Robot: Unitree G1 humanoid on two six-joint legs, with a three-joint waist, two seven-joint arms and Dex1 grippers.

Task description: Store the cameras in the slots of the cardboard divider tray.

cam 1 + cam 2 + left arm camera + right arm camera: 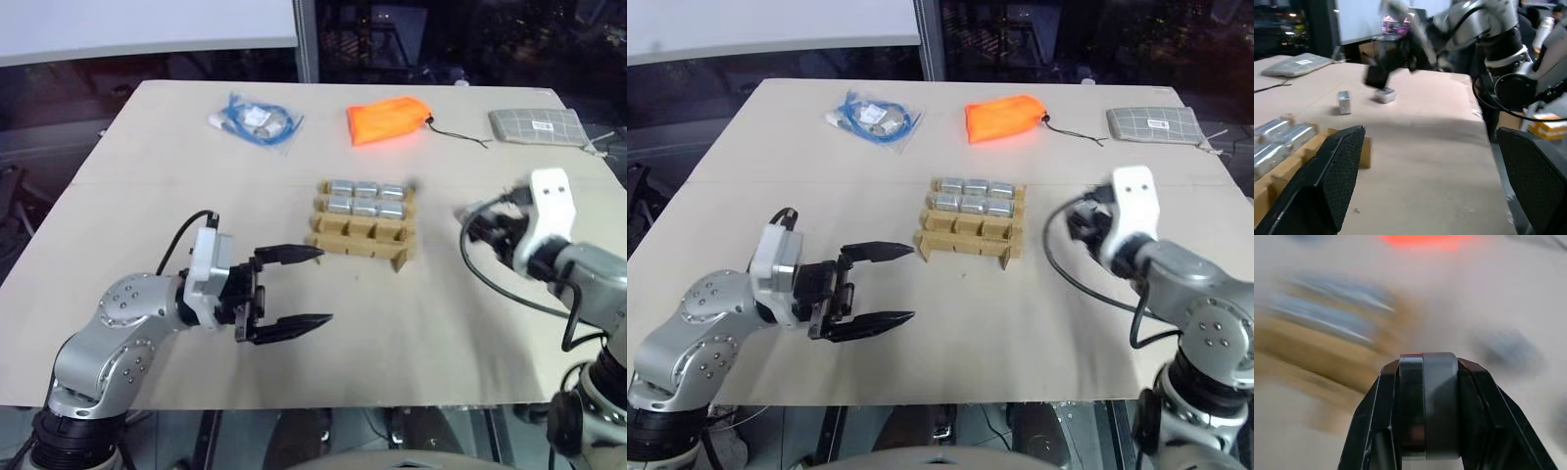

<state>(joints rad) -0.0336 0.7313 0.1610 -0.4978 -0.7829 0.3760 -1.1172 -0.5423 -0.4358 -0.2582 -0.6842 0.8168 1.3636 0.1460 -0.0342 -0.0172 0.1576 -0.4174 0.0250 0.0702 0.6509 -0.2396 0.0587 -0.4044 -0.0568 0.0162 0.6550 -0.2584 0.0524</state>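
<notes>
Between right gripper fingers: the right gripper (1426,404) was clenched on one camera (1426,401), a silver-grey block seated between both black fingers.
Right gripper position: over the table (196,176), just off the tray's right side.
Left gripper: the left gripper (299,289) was released, jaws wide apart and empty, pointing level toward the tray's near-left corner.
Cardboard divider tray: the cardboard divider tray (338,238) sat at mid-table between the two arms, its rows running left to right.
Stored cameras: six stored cameras (364,199) filled the two far rows; the near row stood empty.
Loose cameras: two loose cameras (1385,95) lay on the table near the right arm.
Governing relation: judged from the layout, the empty near row lay to the left of the held camera, so the loaded right arm was the one placed to reach it.
Bystanders: an orange pouch (388,121), a grey checked pouch (537,124) and a bag of blue cable (255,119) lay along the far edge.
</notes>
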